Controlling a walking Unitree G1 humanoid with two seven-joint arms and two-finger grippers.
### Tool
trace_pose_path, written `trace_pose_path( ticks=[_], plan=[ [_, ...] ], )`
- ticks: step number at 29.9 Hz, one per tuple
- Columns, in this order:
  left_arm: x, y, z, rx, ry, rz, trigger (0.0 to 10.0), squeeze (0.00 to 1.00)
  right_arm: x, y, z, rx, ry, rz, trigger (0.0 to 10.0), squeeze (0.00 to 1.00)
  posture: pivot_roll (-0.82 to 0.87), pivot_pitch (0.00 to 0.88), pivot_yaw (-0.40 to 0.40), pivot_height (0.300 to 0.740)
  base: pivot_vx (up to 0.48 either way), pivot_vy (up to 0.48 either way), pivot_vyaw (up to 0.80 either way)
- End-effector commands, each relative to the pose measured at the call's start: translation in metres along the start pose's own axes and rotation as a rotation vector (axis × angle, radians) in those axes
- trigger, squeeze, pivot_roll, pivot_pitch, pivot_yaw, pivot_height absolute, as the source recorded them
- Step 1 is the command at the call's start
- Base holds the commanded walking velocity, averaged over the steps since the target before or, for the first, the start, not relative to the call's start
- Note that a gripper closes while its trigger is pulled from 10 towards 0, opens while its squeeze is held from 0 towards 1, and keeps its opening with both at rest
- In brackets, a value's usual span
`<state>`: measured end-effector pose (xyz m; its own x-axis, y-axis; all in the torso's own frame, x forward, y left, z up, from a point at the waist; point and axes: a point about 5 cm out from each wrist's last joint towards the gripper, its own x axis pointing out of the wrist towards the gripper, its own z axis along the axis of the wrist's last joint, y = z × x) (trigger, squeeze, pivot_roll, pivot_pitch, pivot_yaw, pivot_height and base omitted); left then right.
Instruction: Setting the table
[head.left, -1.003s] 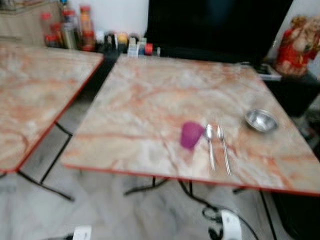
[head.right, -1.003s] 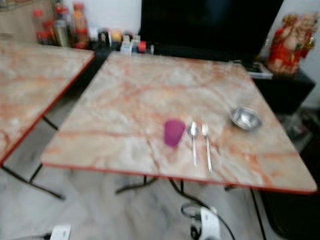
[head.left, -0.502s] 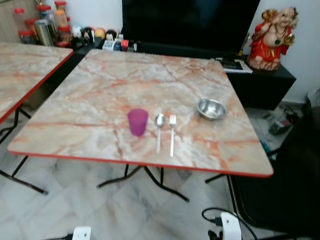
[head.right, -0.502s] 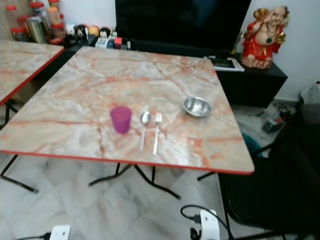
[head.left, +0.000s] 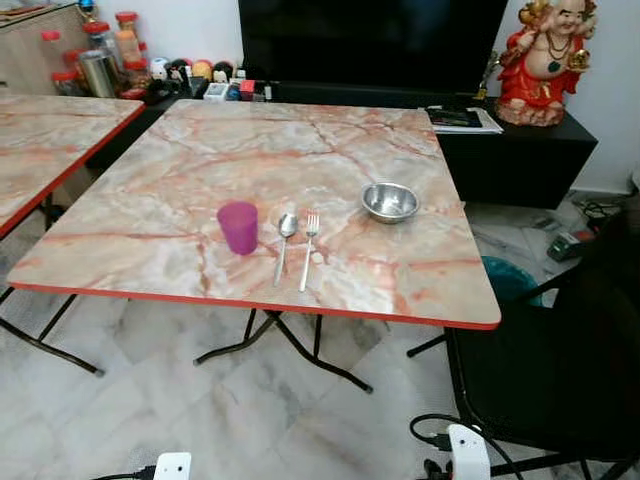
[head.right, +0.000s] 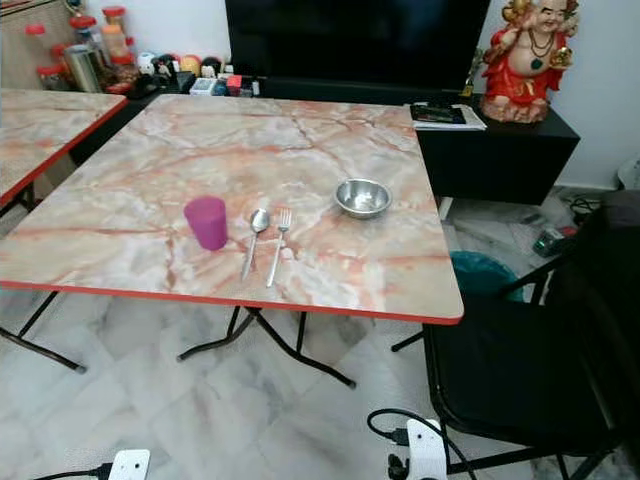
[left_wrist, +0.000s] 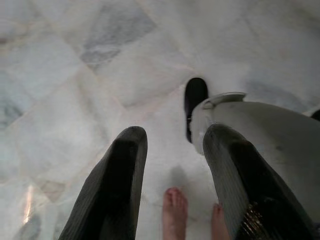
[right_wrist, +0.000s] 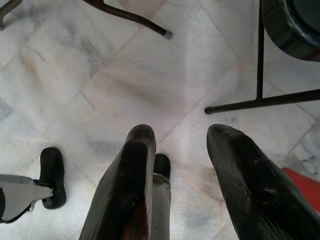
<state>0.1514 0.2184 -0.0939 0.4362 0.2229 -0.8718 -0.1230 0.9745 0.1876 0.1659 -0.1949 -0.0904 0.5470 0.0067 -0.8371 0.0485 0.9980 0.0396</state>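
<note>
My left gripper (left_wrist: 172, 145) hangs low over the pale marble floor (left_wrist: 75, 75), its two black fingers spread apart with nothing between them; a person's bare toes (left_wrist: 174, 212) show on the tiles just below it. My right gripper (right_wrist: 182, 145) hangs the same way, fingers parted and empty, above floor tiles, near a black chair leg (right_wrist: 260, 102).

Ahead stands the marble-patterned table (head.left: 300, 140) with its red rim. The purple cup (head.left: 238, 226) stands upright near the front edge, left of centre. Just beside it on its right lie the spoon (head.left: 284, 240) and the fork (head.left: 308, 248), side by side, handles pointing toward the front edge, apart from each other and from the cup. The steel bowl (head.left: 389, 201) sits farther back toward the right edge, well apart from the cutlery. The back half and the left side of the tabletop are bare.

A black chair (head.left: 540, 370) stands close off the front right corner. A second table (head.left: 50, 140) stands to the left, with a gap of floor between the two. Part of my own arm with its cable shows in front of the chair.
</note>
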Motion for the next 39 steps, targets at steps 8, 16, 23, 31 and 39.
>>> trace_pose_path(
  ticks=[8,16,23,31,39],
  plan=[
    [0.0,0.007,-0.003,0.027,0.016,0.012,10.0,0.0,-0.004,-0.014,-0.01,0.258,0.02,-0.396,10.0,0.0,0.03,0.0,-0.019,0.74,0.0,0.0,0.0],
    [0.0,0.01,-0.003,0.039,0.014,0.016,10.0,0.0,-0.01,-0.015,-0.015,0.428,0.01,-0.646,10.0,0.0,0.03,0.0,-0.014,0.74,0.0,0.0,0.0],
    [0.0,0.011,-0.002,0.046,0.006,0.011,10.0,0.0,-0.039,-0.118,0.061,0.415,-0.29,-0.893,10.0,0.0,0.01,0.0,-0.009,0.74,0.0,0.0,0.0],
    [0.0,0.008,-0.001,0.047,-0.003,0.003,10.0,0.0,-0.056,-0.129,0.122,0.341,-0.535,-1.017,10.0,0.0,0.02,0.0,-0.011,0.74,0.0,0.0,0.0],
    [0.0,0.008,0.001,0.035,-0.017,0.006,10.0,0.0,-0.069,-0.087,0.234,0.23,-0.89,-0.641,10.0,0.0,0.02,0.0,-0.01,0.74,0.0,0.0,0.0]
  ],
)
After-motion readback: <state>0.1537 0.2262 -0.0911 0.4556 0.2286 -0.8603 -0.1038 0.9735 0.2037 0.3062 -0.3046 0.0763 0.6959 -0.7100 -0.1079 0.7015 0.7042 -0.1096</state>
